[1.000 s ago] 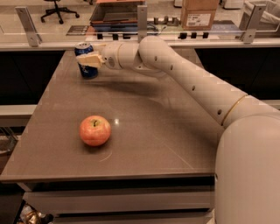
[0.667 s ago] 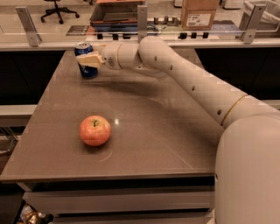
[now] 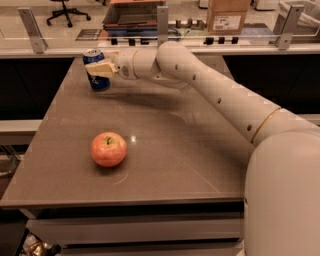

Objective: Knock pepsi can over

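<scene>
The pepsi can [image 3: 98, 79] is a small blue can with a silver top. It stands upright at the far left of the brown table [image 3: 165, 135]. My gripper [image 3: 102, 61] reaches in from the right on the long white arm [image 3: 210, 87] and is at the can's upper half. It is closed on the can, with one finger [image 3: 99, 68] across the front of the can and the other behind its top, so the can stands between them. The upper part of the can's label is hidden by the front finger.
A red apple [image 3: 108, 149] sits on the table at the near left. Behind the table runs a glass-topped counter [image 3: 150, 30] with a cardboard box [image 3: 227, 15] and small items. The table's left edge lies close to the can.
</scene>
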Tool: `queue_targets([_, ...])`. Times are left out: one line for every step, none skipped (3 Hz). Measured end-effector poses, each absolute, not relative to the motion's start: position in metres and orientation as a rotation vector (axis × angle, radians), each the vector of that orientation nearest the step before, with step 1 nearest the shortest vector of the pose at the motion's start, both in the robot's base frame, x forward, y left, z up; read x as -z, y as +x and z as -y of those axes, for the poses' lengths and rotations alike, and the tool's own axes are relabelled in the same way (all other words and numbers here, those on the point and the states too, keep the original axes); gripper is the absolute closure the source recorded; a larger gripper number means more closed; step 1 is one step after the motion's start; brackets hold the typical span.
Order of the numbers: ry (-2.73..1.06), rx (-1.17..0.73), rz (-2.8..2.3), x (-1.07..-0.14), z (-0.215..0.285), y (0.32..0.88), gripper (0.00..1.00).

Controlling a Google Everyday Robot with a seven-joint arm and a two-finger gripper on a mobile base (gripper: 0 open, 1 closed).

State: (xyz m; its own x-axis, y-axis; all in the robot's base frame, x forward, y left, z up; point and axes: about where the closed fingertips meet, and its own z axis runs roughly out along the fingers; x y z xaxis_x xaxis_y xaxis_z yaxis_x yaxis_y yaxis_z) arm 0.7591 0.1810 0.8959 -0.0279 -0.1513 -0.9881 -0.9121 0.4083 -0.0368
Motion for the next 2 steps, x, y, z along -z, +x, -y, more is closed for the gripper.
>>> queue_targets([-1.016,-0.773,-1.526,-0.906,-0.173,0.755,1.00])
queue_targets([-1.036,-0.698,-1.599,-0.923,-0.153,0.748,1.00])
